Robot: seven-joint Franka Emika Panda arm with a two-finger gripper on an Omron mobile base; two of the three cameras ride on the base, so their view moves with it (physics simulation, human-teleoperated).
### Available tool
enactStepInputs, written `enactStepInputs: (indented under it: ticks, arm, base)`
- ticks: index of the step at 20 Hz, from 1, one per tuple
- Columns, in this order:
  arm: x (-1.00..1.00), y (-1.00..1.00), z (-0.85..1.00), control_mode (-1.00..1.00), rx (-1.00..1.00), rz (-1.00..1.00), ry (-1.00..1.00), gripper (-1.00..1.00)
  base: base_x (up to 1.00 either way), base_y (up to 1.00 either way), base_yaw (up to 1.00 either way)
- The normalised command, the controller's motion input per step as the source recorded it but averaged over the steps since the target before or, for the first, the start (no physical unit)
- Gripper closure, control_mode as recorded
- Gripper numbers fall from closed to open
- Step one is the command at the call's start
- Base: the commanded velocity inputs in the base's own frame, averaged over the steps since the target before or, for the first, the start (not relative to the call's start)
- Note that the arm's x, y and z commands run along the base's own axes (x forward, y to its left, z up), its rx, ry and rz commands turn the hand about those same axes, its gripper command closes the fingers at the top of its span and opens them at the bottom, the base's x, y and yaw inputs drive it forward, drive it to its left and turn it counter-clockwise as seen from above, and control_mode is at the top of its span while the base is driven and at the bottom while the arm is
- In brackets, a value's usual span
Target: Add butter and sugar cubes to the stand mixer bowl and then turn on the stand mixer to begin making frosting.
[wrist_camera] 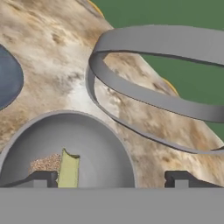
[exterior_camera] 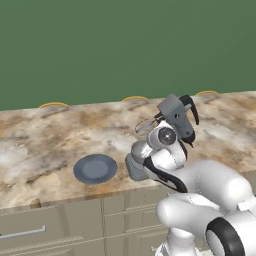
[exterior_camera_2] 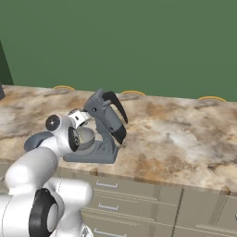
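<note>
In the hand view I look down into the silvery stand mixer bowl (wrist_camera: 103,153). The pale yellow butter (wrist_camera: 69,170) lies inside it, next to a brown speckled lump that looks like the sugar cubes (wrist_camera: 45,163). My gripper (wrist_camera: 111,179) hovers just above the bowl, open, with nothing between its fingertips (wrist_camera: 41,178). The whisk's grey wires (wrist_camera: 144,94) loop above the bowl. The dark grey stand mixer (exterior_camera_2: 105,124) stands on the counter with its head tilted up, and the bowl (exterior_camera_2: 86,137) sits on its base. My arm hides part of the bowl in the left base view, where the mixer head (exterior_camera: 176,116) rises behind my wrist.
A flat blue-grey plate (exterior_camera: 95,168) lies on the marble counter (exterior_camera: 45,140) left of the mixer, near the front edge, and shows at the left of the hand view as the plate (wrist_camera: 6,76). A green wall stands behind the counter. Drawers run below it.
</note>
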Motion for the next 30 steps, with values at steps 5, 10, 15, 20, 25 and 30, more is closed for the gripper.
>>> enactStepInputs:
  ticks: [5, 10, 15, 20, 25, 30]
  arm:
    - [-0.18, 0.01, -0.10, -1.00, 0.00, 0.01, 0.00, -1.00]
    - [-0.52, 0.00, 0.00, -1.00, 0.00, 0.00, 0.00, -1.00]
    - [-1.00, -0.01, 0.00, -1.00, 0.00, 0.00, 0.02, -1.00]
    - [-1.00, -0.32, 0.35, -1.00, 0.05, 0.00, 0.00, -1.00]
    - [-0.38, -0.67, 0.86, -1.00, 0.18, 0.00, 0.00, -1.00]
    - [-0.14, -0.78, 0.53, -1.00, 0.20, 0.00, 0.00, -1.00]
  base:
    - [0.00, 0.00, 0.00]
    - [0.00, 0.00, 0.00]
    - [0.00, 0.00, 0.00]
    - [0.00, 0.00, 0.00]
    - [0.00, 0.00, 0.00]
    - [0.00, 0.00, 0.00]
